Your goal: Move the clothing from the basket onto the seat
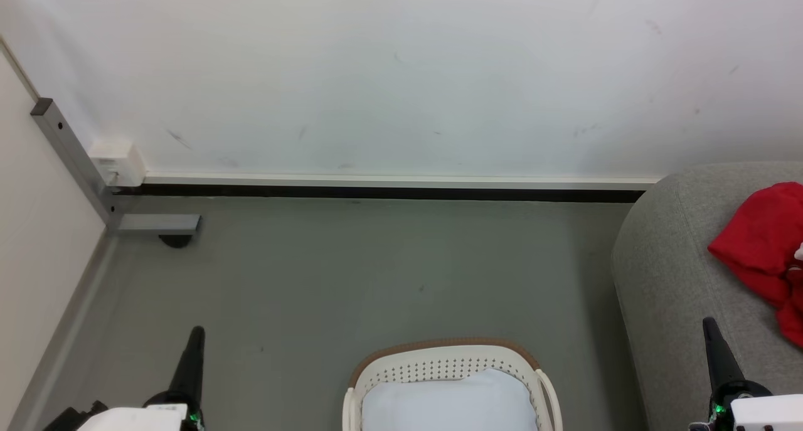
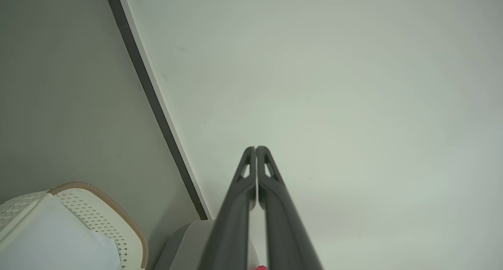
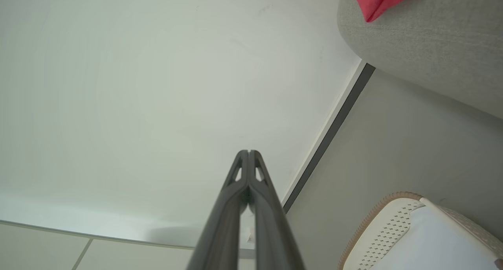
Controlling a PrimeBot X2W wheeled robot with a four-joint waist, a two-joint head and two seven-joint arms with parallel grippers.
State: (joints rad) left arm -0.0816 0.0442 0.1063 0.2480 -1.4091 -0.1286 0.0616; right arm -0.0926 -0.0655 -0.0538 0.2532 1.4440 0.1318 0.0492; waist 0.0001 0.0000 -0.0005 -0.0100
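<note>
Left gripper (image 2: 256, 148): jaws pressed together at the tips, holding nothing, pointed at the bare wall (image 2: 353, 85).
Right gripper (image 3: 248, 152): jaws likewise closed tip to tip, and empty.
Clothing (image 1: 762, 236): a crumpled red heap lying on the seat, beyond and to the right of the right jaws, apart from them.
Seat (image 1: 677, 261): light grey upholstery, behind the right jaws and showing on both sides of them.
Basket (image 1: 439, 346): on the floor (image 1: 313, 280) between the two pairs of jaws, down near their bases; no red shows in it.
Pale filling (image 1: 452, 403): a bluish-white soft mass fills the basket; I cannot tell whether it is a liner or a garment.
Progress: judged nearly or wholly done, since the red clothing rests on the seat; the pale mass, if it counts as clothing, would be what is left.
Writing: no brand, label or lettering is readable; the small white box (image 1: 116, 161) on the wall beyond the left jaws looks blank.
</note>
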